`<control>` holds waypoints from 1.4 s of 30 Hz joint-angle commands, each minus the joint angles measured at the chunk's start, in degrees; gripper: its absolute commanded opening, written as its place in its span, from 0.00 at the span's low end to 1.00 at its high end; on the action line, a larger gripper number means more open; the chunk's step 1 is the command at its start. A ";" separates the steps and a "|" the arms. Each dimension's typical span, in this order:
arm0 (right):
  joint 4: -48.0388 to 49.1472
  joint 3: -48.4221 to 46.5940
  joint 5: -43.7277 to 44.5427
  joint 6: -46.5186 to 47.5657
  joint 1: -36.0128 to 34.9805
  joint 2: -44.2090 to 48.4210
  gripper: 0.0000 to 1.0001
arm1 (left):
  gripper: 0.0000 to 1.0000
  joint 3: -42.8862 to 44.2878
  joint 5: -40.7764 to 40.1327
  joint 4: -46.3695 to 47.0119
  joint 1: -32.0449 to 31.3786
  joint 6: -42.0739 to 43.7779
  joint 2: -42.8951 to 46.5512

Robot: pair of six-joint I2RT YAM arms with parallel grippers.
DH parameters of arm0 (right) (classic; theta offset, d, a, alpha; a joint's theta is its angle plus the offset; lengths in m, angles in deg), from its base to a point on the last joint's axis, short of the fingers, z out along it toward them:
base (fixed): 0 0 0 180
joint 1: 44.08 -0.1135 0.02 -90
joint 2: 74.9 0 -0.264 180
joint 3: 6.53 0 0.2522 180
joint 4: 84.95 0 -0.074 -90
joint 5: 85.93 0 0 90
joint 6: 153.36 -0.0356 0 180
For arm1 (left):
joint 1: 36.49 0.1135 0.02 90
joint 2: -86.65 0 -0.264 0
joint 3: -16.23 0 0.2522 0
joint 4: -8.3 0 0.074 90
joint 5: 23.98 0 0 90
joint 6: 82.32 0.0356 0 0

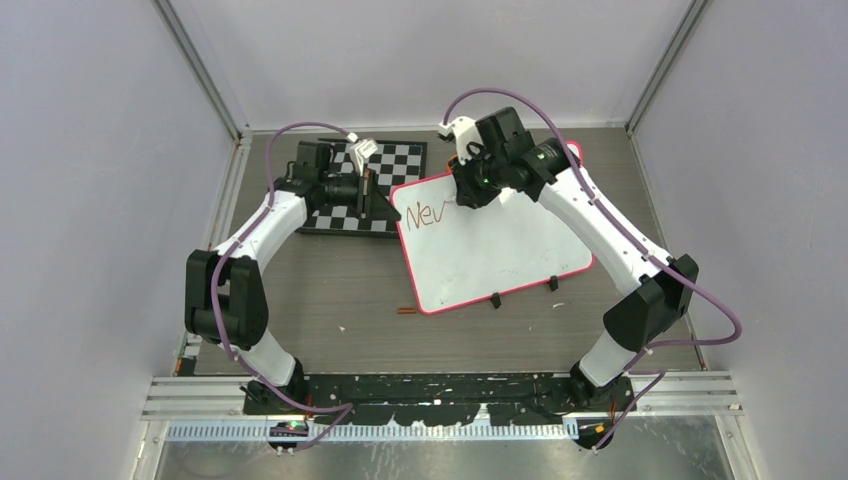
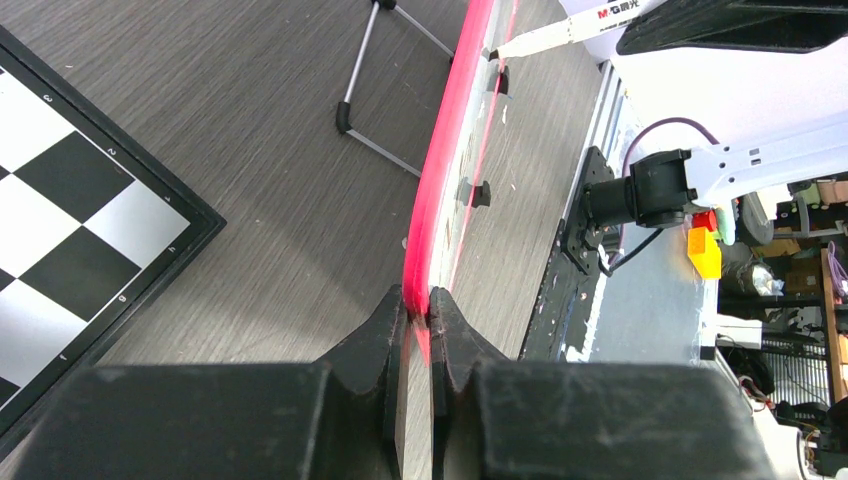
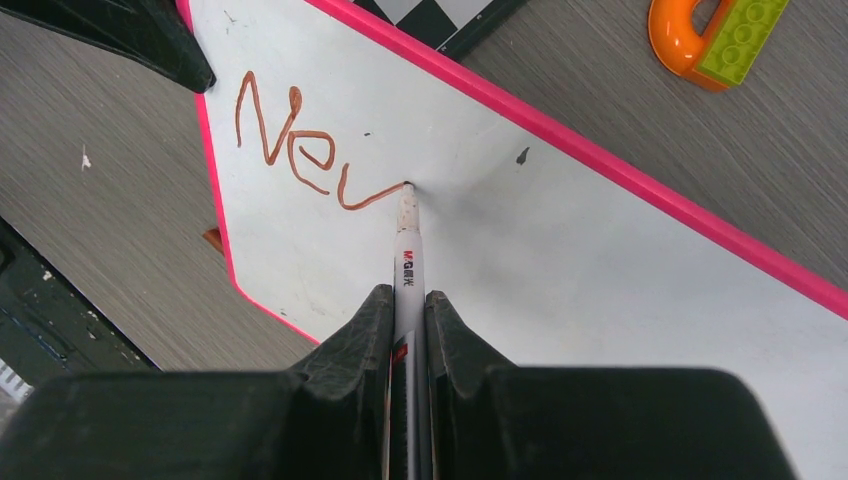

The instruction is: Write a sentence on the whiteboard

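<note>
The whiteboard (image 1: 500, 250) lies tilted on the table, white with a pink rim. My left gripper (image 1: 385, 203) is shut on the rim at its left edge; in the left wrist view the pink rim (image 2: 440, 180) runs edge-on into that gripper (image 2: 420, 305). My right gripper (image 3: 408, 295) is shut on a white marker (image 3: 408, 255) whose tip touches the board (image 3: 600, 270). The sentence (image 3: 300, 145) reads "Nev" in reddish-brown, the last stroke ending at the tip. From above, the right gripper (image 1: 468, 190) hovers just right of the writing (image 1: 430, 213).
A black-and-white checkerboard (image 1: 395, 165) lies behind the board's left corner, under the left wrist (image 2: 60, 200). Two black clips (image 1: 495, 298) sit on the board's near edge. An orange and green toy block (image 3: 715, 35) lies beyond the far rim. A small brown scrap (image 1: 407, 312) is on the table.
</note>
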 commanded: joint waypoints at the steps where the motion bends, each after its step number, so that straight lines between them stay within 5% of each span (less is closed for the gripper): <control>1: 1.24 -0.38 0.75 0.72 0.07 -0.04 0.00 | 0.00 1.53 0.59 -0.45 -1.26 2.26 -0.14; 14: 0.36 4.72 0.47 0.98 0.08 2.97 0.00 | 0.00 1.25 0.64 -0.46 -1.26 2.35 0.02; 30: -1.40 -2.91 1.19 2.21 1.10 -0.17 0.00 | 0.00 2.19 0.61 -0.76 -1.26 2.52 -0.62; 42: -4.00 -0.97 -6.30 2.71 1.02 4.47 0.00 | 0.00 3.40 0.66 -0.94 -1.26 2.69 -1.52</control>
